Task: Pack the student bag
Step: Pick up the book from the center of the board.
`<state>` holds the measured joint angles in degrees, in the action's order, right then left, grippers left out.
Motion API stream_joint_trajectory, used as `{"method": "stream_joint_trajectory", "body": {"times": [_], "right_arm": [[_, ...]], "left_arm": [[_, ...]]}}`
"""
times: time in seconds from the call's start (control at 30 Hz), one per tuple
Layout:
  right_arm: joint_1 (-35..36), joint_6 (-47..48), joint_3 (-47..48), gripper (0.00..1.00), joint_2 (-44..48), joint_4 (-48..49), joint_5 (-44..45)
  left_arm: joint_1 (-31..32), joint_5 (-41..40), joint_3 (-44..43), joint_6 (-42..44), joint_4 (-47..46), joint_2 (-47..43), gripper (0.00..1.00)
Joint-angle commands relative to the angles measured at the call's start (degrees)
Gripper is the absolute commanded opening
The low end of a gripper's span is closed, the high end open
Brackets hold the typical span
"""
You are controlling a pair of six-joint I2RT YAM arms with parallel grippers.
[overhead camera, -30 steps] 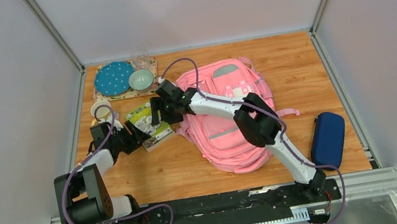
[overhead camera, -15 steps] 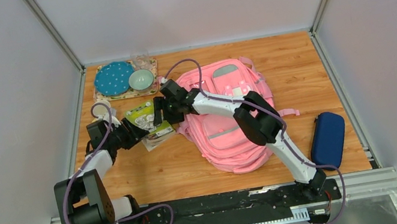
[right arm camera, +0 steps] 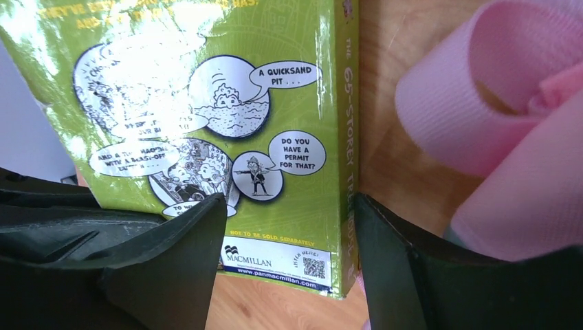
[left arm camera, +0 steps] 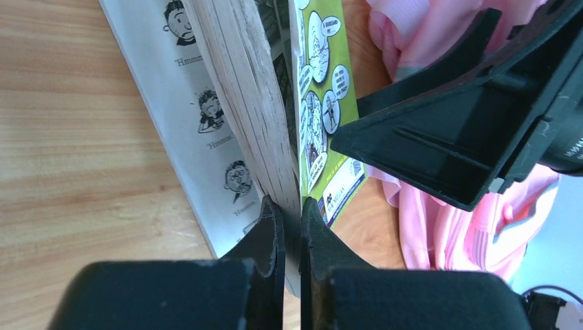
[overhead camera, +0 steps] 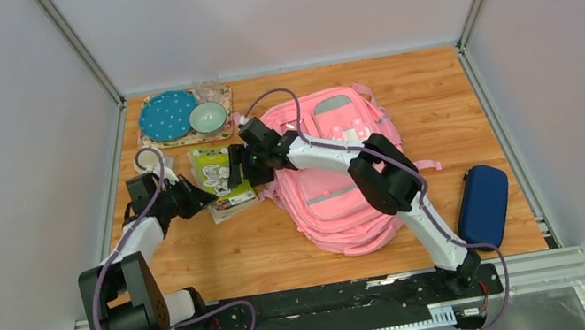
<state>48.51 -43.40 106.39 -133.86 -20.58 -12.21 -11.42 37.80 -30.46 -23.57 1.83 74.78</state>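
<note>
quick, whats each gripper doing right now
Left gripper: closed on the green book.
Right gripper: open, the book's lower corner between its fingers.

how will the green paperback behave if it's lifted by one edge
Probably floppy: in the left wrist view the paperback splays open, its pages lifting off the bottom sheet where the left tool pinches it. Its green cover shows strong glare, so it may be slippery. It is all paper, so likely light and not fragile.

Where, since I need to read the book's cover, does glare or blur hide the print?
Right wrist: glare whites out the bubbles at upper left of the book; lower bubbles and publisher's mark read sharp. Left wrist: the left gripper is a dark blur, the cover steeply foreshortened. Top external: even light, print too small.
</note>
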Motion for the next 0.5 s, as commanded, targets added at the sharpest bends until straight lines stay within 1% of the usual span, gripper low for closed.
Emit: {"method": "stream_joint_trajectory", "body": {"times": [0.0, 0.03, 0.1, 0.13, 0.2, 0.23, 0.3, 0.33, 0.37, 0.4, 0.43, 0.47], "right_arm": [[1.3, -1.5, -2.9, 0.7, 9.8, 3.2, -6.0], [1.3, -1.7, -5.5, 0.71, 13.6, 4.2, -6.0], [1.3, -1.8, -9.8, 0.72, 18.2, 5.9, -4.9], [1.3, -1.8, -14.8, 0.72, 23.2, 7.8, -4.5], [1.3, -1.8, -19.4, 0.73, 28.1, 9.0, -2.7], [1.3, -1.9, -22.1, 0.73, 32.8, 9.9, -2.1], [1.3, -3.1, -29.7, 0.73, 37.7, 11.6, -0.9], [1.3, -3.6, -32.3, 0.73, 42.6, 14.1, -0.8], [1.3, -4.2, -37.4, 0.73, 45.0, 15.1, 0.2], [1.3, -5.5, -39.6, 0.73, 47.4, 16.2, 0.6], [1.3, -5.9, -41.4, 0.74, 52.1, 18.0, 1.0], [1.3, -6.5, -43.4, 0.74, 54.3, 18.6, 1.8]], "left_arm": [[1.2, 7.1, -3.6, 4.0, 4.8, -7.5, 0.0], [1.1, 7.4, -4.7, 4.2, 6.0, -10.1, 0.0], [1.1, 8.9, -8.3, 4.6, 8.5, -12.2, 0.0], [1.1, 10.2, -9.5, 4.4, 9.2, -13.9, 0.0], [1.1, 11.3, -13.2, 4.0, 11.6, -15.4, 0.0], [1.1, 12.6, -14.4, 4.0, 12.3, -16.5, 0.0], [1.1, 12.9, -17.2, 3.3, 14.3, -17.6, 0.0], [1.1, 13.2, -18.1, 3.6, 15.4, -18.5, 0.0], [1.1, 13.6, -19.0, 3.7, 16.7, -19.0, 0.0], [1.1, 14.1, -20.4, 3.7, 17.2, -19.5, 0.0], [1.1, 15.8, -21.2, 3.7, 17.8, -20.2, 0.0], [1.1, 17.0, -21.7, 2.4, 17.2, -20.6, 0.0]]}}
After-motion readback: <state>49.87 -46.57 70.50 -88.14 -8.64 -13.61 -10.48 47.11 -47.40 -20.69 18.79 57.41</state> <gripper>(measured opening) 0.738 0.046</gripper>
